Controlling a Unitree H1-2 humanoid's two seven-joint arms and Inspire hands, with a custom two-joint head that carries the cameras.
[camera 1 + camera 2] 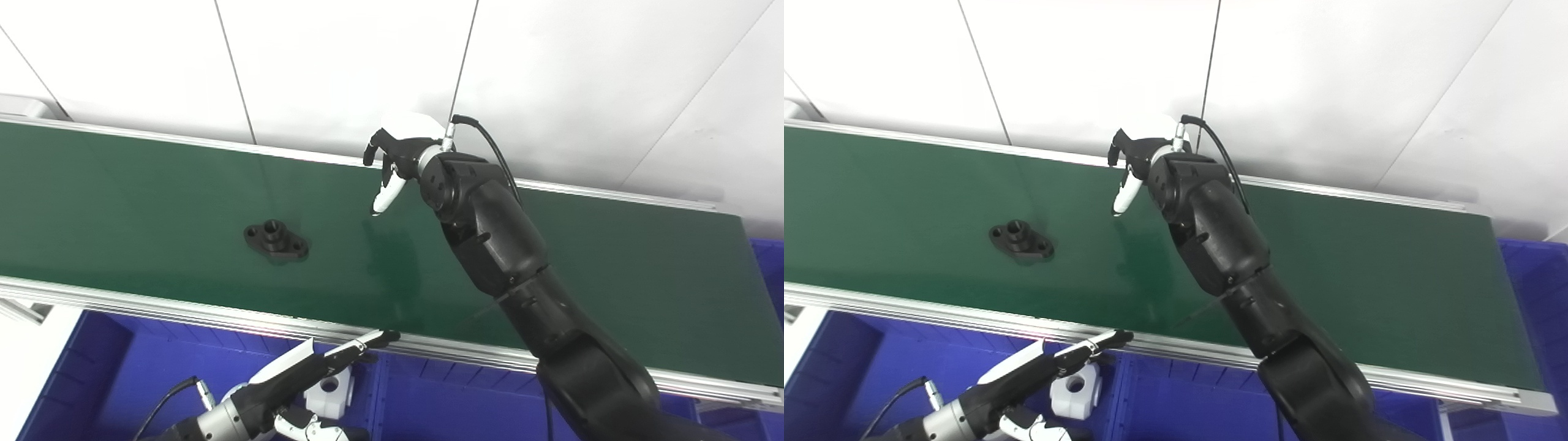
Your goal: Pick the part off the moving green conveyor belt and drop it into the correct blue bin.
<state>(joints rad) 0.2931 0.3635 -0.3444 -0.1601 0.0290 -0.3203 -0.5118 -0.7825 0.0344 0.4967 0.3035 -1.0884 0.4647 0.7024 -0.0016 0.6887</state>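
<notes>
Black flanged part [276, 240] lies flat on the green conveyor belt [612, 269], left of centre and well apart from both hands; no labels or writing legible anywhere. Right hand [392, 162] hangs over the belt's far edge, fingers apart, holding nothing. Left hand [294, 383] sits low over a blue bin [104, 367], fingers stretched and empty, above a white part [1077, 389] lying in the bin.
</notes>
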